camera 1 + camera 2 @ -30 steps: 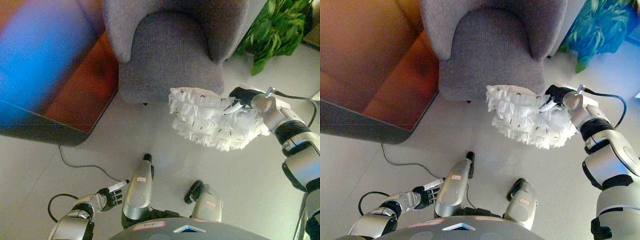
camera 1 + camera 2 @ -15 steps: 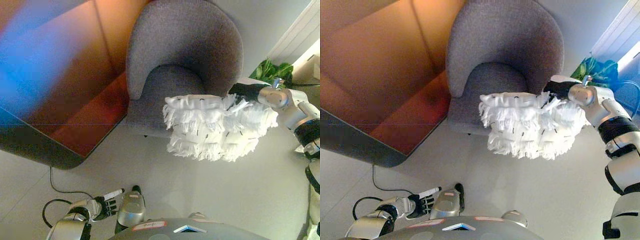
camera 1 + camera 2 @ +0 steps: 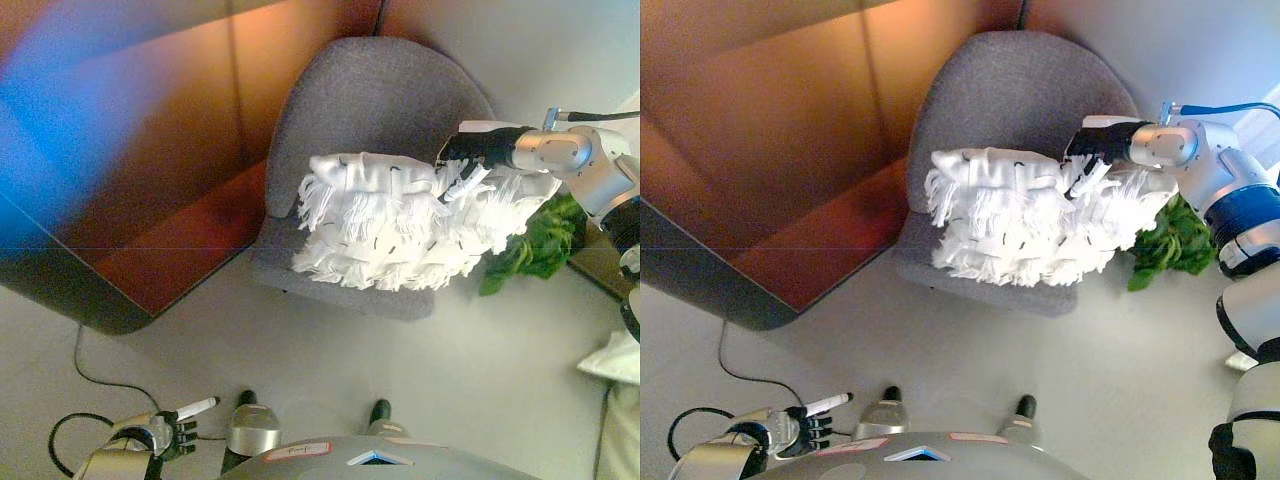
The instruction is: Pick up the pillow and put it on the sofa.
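Since a moment ago we have carried the pillow (image 3: 400,225) from beside the sofa (image 3: 380,100) to over its seat. Our right hand (image 3: 478,150) pinches the pillow's top edge, so it hangs clear of the sofa cushion, ready to drop. Our left hand (image 3: 172,427) idles low, well apart from the sofa, fingers relaxed. We see no readable writing on pillow or sofa.

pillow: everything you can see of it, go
The pillow is white and shaggy, covered in rows of fringe-like tufts with small dark flecks. It hangs roughly level in the air over the grey armchair's seat, hiding most of the seat. The right hand grips its upper right edge. Whether its underside touches the seat cannot be told.
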Robot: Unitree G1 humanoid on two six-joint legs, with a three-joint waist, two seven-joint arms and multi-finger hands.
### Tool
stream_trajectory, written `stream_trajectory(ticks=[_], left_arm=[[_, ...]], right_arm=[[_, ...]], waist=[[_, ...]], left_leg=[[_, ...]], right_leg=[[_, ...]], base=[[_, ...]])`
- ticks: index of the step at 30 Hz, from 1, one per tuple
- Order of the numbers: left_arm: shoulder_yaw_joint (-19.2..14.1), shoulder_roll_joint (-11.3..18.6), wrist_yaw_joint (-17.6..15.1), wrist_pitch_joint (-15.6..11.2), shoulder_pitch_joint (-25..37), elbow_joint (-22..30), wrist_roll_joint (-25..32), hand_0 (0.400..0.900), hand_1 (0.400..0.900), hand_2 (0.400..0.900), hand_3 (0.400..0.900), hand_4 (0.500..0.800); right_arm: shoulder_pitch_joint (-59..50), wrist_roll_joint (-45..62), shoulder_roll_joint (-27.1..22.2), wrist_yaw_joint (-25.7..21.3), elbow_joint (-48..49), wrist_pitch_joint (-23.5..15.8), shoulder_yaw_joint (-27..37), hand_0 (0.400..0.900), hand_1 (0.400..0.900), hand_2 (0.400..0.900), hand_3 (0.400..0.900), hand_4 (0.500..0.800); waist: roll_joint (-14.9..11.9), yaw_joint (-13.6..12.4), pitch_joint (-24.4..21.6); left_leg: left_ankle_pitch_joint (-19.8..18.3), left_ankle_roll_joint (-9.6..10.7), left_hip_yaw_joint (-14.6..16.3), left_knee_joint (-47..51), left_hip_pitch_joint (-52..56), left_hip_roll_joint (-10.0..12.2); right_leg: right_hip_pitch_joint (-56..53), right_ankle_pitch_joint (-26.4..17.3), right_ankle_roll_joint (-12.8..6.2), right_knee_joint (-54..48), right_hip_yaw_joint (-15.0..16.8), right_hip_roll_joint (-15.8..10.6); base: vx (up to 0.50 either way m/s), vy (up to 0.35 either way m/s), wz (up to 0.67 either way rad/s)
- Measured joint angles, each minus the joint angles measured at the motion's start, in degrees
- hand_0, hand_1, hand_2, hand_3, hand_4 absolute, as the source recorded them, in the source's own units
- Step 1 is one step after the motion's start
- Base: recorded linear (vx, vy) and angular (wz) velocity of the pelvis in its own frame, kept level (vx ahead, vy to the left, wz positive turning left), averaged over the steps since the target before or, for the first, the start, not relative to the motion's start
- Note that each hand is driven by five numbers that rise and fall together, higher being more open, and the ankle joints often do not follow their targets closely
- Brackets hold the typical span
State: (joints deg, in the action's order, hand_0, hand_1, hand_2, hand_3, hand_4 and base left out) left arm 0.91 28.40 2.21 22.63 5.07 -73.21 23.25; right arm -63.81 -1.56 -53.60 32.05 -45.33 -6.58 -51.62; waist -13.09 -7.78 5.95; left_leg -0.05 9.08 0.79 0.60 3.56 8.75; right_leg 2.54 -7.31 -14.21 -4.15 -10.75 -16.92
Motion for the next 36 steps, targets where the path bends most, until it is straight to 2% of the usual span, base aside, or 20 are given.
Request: stream_trajectory(ticks=[1, 3, 4, 5, 6, 12, 20, 24, 25, 26, 29, 31, 33, 36], left_arm=[[-0.6, 0.3, -1.2, -0.6, -1.0, 0.6, -0.5, 0.9, 0.9, 0.9, 0.9, 0.8], [0.2, -1.3, -1.3, 0.0, -2.3, 1.8, -0.5, 0.9, 0.9, 0.9, 0.9, 0.8], [1.0, -2.5, -1.8, 0.5, -2.3, 1.9, -0.4, 0.9, 0.9, 0.9, 0.9, 0.8], [0.2, -3.8, -2.6, 0.5, -2.8, 2.1, 0.3, 0.9, 0.9, 0.9, 0.9, 0.8], [-1.3, -4.2, -3.0, 0.1, -3.3, 2.3, 0.7, 0.9, 0.9, 0.9, 0.9, 0.8], [-1.2, -4.8, -4.3, -1.2, -3.0, 3.2, 0.9, 0.9, 0.9, 0.9, 0.9, 0.8], [-0.9, -4.9, -4.8, -2.4, -2.8, 3.2, 2.6, 0.9, 0.9, 0.9, 0.9, 0.8], [0.1, -4.8, -4.8, -2.8, 0.1, 3.0, 4.5, 0.9, 0.9, 0.9, 0.9, 0.8], [0.2, -4.9, -4.7, -2.9, 0.5, 3.0, 4.7, 0.9, 0.9, 0.9, 0.9, 0.8], [0.2, -4.9, -4.4, -2.9, 0.6, 3.0, 4.7, 0.9, 0.9, 0.9, 0.9, 0.8], [1.1, -5.3, -2.7, -4.0, 1.1, 2.8, 6.5, 0.9, 0.9, 0.9, 0.9, 0.8], [2.1, -6.1, -1.7, -4.6, 1.5, 2.8, 7.0, 0.9, 0.9, 0.9, 0.9, 0.8], [2.3, -6.1, -1.1, -4.7, 1.0, 2.6, 7.4, 0.9, 0.9, 0.9, 0.9, 0.8], [2.2, -6.1, -0.1, -5.4, 0.6, 1.9, 8.1, 0.9, 0.9, 0.9, 0.9, 0.8]], right_arm=[[0.7, 0.4, 0.2, -0.1, 0.0, 0.4, 0.2, 0.4, 0.4, 0.4, 0.4, 0.5], [0.4, 1.3, -0.4, 0.2, 0.3, 1.7, 0.2, 0.4, 0.4, 0.4, 0.4, 0.5], [0.4, 1.4, -1.2, 0.5, 0.7, 2.2, 0.3, 0.4, 0.4, 0.4, 0.4, 0.5], [0.4, 1.3, -1.8, 1.0, 1.6, 3.3, 0.2, 0.4, 0.4, 0.4, 0.4, 0.5], [0.2, 1.4, -2.4, 1.3, 2.2, 4.1, 0.2, 0.4, 0.4, 0.4, 0.4, 0.5], [-1.1, 1.5, -2.3, 1.6, 2.3, 7.2, 0.0, 0.4, 0.4, 0.4, 0.4, 0.5], [-1.1, 4.0, -1.1, 2.3, 0.8, 10.3, 0.1, 0.4, 0.4, 0.4, 0.4, 0.5], [-1.4, 6.3, 1.3, 1.8, -7.3, 12.7, 0.3, 0.4, 0.4, 0.4, 0.4, 0.5], [-1.5, 6.3, 2.4, 0.4, -10.1, 12.8, 0.3, 0.839, 0.839, 0.839, 0.839, 0.764], [-1.6, 6.4, 3.3, -2.1, -12.4, 13.0, 0.4, 0.9, 0.9, 0.9, 0.9, 0.8], [-6.0, 5.3, 4.4, -10.9, -19.3, 15.7, 3.9, 0.9, 0.9, 0.9, 0.9, 0.8], [-10.8, 5.1, 4.2, -15.1, -23.3, 17.6, 4.3, 0.9, 0.9, 0.9, 0.9, 0.8], [-13.0, 3.9, 4.0, -16.8, -23.8, 18.9, 4.4, 0.9, 0.9, 0.9, 0.9, 0.8], [-13.6, 3.2, 3.4, -17.9, -23.8, 19.1, 4.4, 0.9, 0.9, 0.9, 0.9, 0.8]], waist=[[0.5, 0.7, -0.4], [2.4, 0.1, -0.6], [3.0, 0.2, -0.3], [3.3, 0.0, 0.0], [3.9, -0.2, 0.3], [5.6, -0.4, 2.0], [7.6, -1.5, 3.6], [9.4, -2.3, 4.9], [9.8, -2.6, 5.2], [10.3, -3.2, 5.4], [11.8, -3.7, 6.5], [13.2, -3.7, 7.3], [13.9, -3.8, 7.8], [14.4, -4.4, 8.1]], left_leg=[[-0.3, 1.4, -1.2, -0.9, -0.3, 2.5], [-2.3, 2.8, -0.8, -5.7, -3.3, 7.1], [-2.3, 2.7, -0.9, -6.6, -3.9, 8.6], [-2.2, 2.6, -1.9, -6.5, -3.6, 9.1], [-1.9, 2.9, -3.0, -6.3, -3.4, 9.4], [-1.3, 5.0, -3.3, -4.2, -3.7, 9.1], [-0.2, 5.1, -4.8, -3.3, -6.7, 8.9], [1.3, 5.2, -7.1, -3.1, -10.9, 8.9], [1.6, 5.2, -7.6, -2.8, -11.6, 9.0], [1.8, 5.2, -8.0, -3.0, -12.4, 8.9], [2.8, 5.8, -8.4, -3.4, -15.9, 8.3], [3.8, 5.3, -9.1, -2.8, -17.4, 8.1], [4.4, 4.5, -8.9, -2.5, -18.3, 8.0], [5.0, 4.6, -8.7, -2.1, -19.0, 7.9]], right_leg=[[-0.7, -1.8, 3.95, 1.6, 0.6, 2.5], [-0.7, 0.1, 5.63, 2.8, 0.5, 7.4], [-0.7, 1.1, 6.44, 4.1, 0.0, 8.6], [-0.5, 2.4, 6.87, 5.7, -0.2, 9.4], [-0.8, 3.6, 7.02, 6.9, -0.6, 9.7], [1.2, 6.3, 6.25, 11.1, -1.0, 8.5], [7.0, 9.9, 6.74, 18.7, -1.2, 7.3], [12.3, 12.6, 7.43, 24.4, -2.0, 6.5], [13.6, 13.2, 7.73, 25.9, -2.2, 6.3], [14.8, 13.7, 7.94, 27.2, -2.2, 6.1], [19.3, 14.5, 8.4, 30.5, -2.2, 5.3], [21.4, 14.7, 8.69, 32.0, -2.4, 4.7], [22.8, 15.4, 8.95, 33.6, -2.5, 4.2], [24.6, 16.4, 9.32, 35.6, -2.5, 3.6]], base=[[0.38, -0.478, 0.94], [0.3, -0.329, 0.73], [0.16, -0.186, 0.3], [0.1, -0.14, 0.19], [0.09, -0.15, 0.11], [0.08, -0.08, 0.15], [-0.03, -0.006, 0.21], [-0.13, -0.058, 0.25], [-0.14, -0.001, 0.14], [-0.14, 0.033, 0.13], [-0.14, 0.029, 0.12], [-0.09, 0.031, 0.06], [-0.04, 0.039, 0.0], [0.0, 0.032, -0.06]])
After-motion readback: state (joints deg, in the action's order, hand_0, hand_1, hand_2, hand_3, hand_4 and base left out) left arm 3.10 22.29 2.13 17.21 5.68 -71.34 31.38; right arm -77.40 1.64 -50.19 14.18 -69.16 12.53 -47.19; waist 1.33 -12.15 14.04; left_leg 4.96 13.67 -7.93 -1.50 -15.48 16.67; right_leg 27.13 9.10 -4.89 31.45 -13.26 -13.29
